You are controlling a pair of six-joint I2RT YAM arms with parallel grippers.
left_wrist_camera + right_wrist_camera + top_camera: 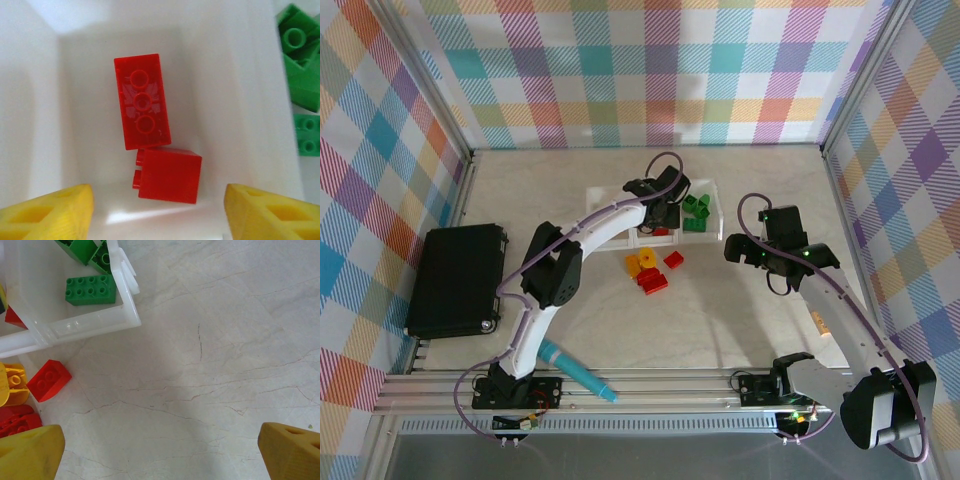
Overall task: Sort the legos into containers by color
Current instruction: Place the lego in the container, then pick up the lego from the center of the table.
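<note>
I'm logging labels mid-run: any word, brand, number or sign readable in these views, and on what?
None can be read.
Red brick: faint moulded marks around its three rings, too blurred to read.
Green brick: studs too small to show any logo.
Black box and teal pen: no lettering visible.

Long red brick (142, 101): centre.
Square red brick (170, 175): 6 o'clock, touching it.
Green bricks (300, 65): 2 o'clock.
Left gripper (160, 215): fingers spread.

The pale marbled table (740, 320) bore a clear plastic tray (717, 222), loose red and yellow bricks (653, 268), a black box (457, 280) and a teal cylinder (578, 372).
</note>
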